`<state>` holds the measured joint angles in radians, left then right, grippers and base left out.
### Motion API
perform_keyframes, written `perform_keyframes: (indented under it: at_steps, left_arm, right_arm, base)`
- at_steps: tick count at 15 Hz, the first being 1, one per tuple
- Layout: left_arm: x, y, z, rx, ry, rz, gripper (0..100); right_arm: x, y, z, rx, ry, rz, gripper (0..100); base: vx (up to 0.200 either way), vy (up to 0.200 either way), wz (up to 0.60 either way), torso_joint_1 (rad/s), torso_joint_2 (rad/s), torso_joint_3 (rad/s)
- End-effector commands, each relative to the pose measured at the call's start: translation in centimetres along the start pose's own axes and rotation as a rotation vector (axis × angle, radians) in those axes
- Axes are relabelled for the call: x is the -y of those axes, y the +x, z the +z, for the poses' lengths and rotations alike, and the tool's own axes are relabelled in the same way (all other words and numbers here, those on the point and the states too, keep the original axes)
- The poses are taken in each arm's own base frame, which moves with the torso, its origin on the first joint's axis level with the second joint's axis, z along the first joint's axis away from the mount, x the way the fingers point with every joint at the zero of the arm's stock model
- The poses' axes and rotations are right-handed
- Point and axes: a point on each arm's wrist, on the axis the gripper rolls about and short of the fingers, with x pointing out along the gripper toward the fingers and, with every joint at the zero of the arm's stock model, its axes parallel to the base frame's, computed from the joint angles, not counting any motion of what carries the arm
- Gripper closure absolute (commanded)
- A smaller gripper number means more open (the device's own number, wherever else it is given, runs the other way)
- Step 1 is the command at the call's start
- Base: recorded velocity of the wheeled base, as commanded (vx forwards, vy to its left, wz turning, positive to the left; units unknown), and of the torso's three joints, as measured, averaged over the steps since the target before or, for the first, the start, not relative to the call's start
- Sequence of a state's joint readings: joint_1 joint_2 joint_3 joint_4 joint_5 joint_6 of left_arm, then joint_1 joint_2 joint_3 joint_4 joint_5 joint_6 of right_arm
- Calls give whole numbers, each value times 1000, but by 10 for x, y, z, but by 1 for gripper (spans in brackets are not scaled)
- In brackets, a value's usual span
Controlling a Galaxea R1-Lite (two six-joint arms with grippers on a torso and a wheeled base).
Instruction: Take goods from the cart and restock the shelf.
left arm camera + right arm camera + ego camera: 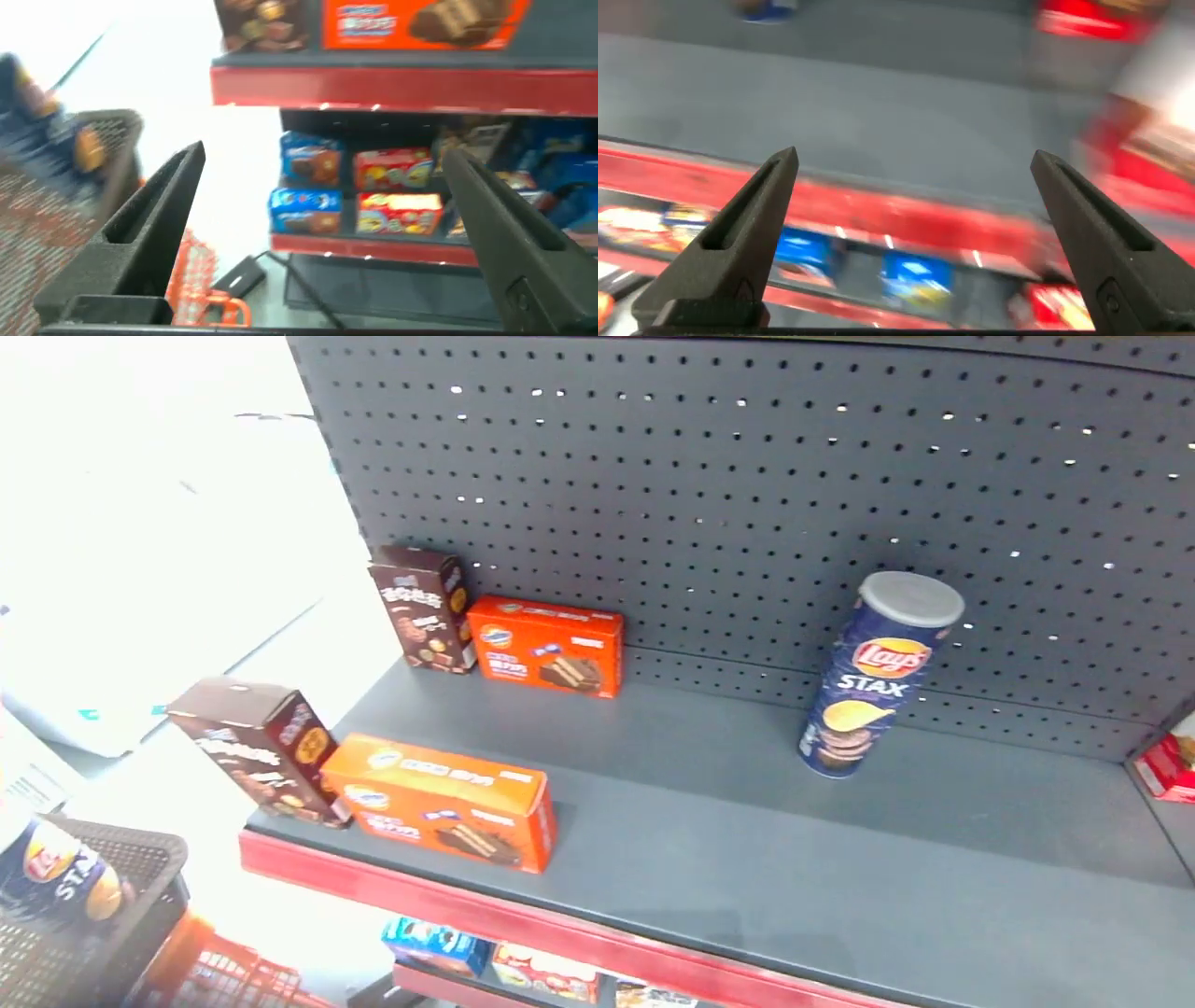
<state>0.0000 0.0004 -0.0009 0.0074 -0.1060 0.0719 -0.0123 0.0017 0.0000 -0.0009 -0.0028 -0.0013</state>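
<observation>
Down at the lower left of the head view, a chip can (56, 877) sat at the cart's dark mesh basket (140, 854), though how it rested there was not clear, and an orange-red wire frame (233, 980) showed just below the basket. Beside the cart stood the grey shelf (747, 859) with its red front edge. At the shelf's front left corner a brown box (266, 747) stood touching an orange box (443, 801) on its right. A second such pair stood behind them against the pegboard (747, 476), with the rear brown box (425, 609) on the left touching the rear orange box (546, 646). A second can (878, 672), blue with a grey lid, stood on its base near the pegboard toward the right, well apart from the boxes. A red box (1167, 765) sat at the far right edge. On the lower shelf (374, 245), blue packets (308, 159) lay beside red-and-yellow packets (392, 168). The left gripper (320, 157) hung in front of that lower shelf, just beside the basket, with its jaws spread wide and nothing between them. The right gripper (915, 157) hung over the upper shelf's red edge with its jaws spread wide and nothing between them.
</observation>
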Motion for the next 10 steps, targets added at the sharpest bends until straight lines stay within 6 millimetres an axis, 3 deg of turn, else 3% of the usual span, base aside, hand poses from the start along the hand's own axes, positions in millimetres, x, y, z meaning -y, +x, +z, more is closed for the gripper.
perform_keyframes:
  at_steps: [1,4,10]
  left_arm:
    - [0,0,0,1,-1,0,0]
    - [0,0,0,1,0,0,0]
    - [0,0,0,1,2,-1,0]
  right_arm:
    - [0,0,0,-1,0,0,0]
    - [0,0,0,-1,-2,-2,0]
    - [0,0,0,-1,1,-2,0]
  base:
    - [0,0,600,2,2,2]
    - [0,0,600,6,1,4]
    - [0,0,0,0,0,0]
